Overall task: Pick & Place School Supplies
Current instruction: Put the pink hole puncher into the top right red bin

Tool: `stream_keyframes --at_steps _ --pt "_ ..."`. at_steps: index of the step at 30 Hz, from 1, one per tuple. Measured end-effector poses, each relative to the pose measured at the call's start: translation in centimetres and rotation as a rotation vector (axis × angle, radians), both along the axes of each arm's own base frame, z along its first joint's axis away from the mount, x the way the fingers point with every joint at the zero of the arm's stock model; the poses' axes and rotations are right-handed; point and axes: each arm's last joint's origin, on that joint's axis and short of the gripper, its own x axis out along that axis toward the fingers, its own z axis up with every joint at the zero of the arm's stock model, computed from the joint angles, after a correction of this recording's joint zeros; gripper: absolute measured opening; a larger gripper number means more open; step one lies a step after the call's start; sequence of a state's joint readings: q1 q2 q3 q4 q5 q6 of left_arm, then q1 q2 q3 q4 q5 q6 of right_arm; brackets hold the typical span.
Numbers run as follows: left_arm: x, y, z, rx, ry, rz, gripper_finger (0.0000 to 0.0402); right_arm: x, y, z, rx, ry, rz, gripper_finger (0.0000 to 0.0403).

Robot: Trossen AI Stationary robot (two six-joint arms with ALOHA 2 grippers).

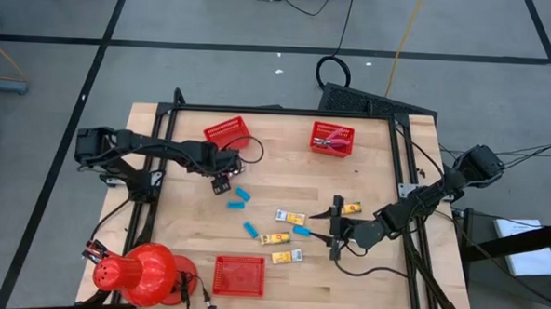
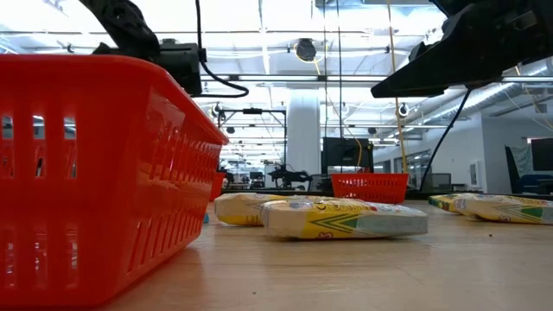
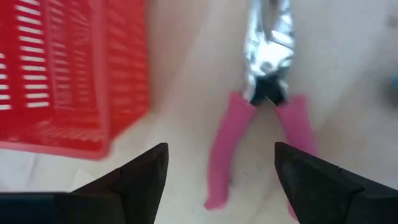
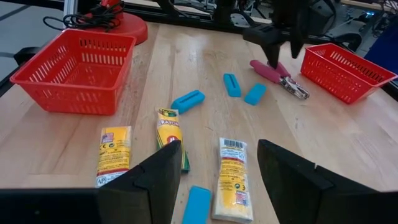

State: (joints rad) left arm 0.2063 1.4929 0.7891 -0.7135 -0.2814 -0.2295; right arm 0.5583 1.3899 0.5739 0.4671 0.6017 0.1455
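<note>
A pair of pink-handled pliers (image 3: 264,106) lies flat on the table beside a red mesh basket (image 3: 68,74). My left gripper (image 3: 221,152) hangs open above the pliers' handles (image 1: 223,182), one finger on either side, apart from them. My right gripper (image 4: 219,146) is open and well above the table's right middle (image 1: 334,228). In front of it lie yellow packets (image 4: 231,179) (image 4: 171,134) (image 4: 115,154) and light-blue blocks (image 4: 188,101) (image 4: 232,84) (image 4: 255,93) (image 4: 198,204), all flat on the wood. Another yellow packet (image 1: 350,208) lies beside the right gripper.
There are three red mesh baskets: far left (image 1: 228,132), far right (image 1: 332,138) with red-handled tools inside, and near edge (image 1: 239,275). A big red dome-shaped object (image 1: 140,272) sits at the near left corner. Bare wood (image 1: 284,178) shows in the table's middle between the baskets.
</note>
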Motion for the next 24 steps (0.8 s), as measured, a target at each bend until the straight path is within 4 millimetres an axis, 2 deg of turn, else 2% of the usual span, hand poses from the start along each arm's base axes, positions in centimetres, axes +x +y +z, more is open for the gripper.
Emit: stream_keyframes --at_steps 10,15,24 --pt "-0.2 1.0 0.0 -0.045 -0.011 0.022 0.0294 0.0 0.0 0.0 0.004 0.0 -0.001 0.0201" --pt "-0.9 1.2 -0.7 -0.072 0.003 0.042 0.0288 0.0 0.0 0.0 0.004 0.0 -0.001 0.0201" --pt "-1.3 1.2 -1.5 -0.12 -0.016 0.056 0.02 0.0 0.0 0.0 0.0 0.0 0.0 0.0201"
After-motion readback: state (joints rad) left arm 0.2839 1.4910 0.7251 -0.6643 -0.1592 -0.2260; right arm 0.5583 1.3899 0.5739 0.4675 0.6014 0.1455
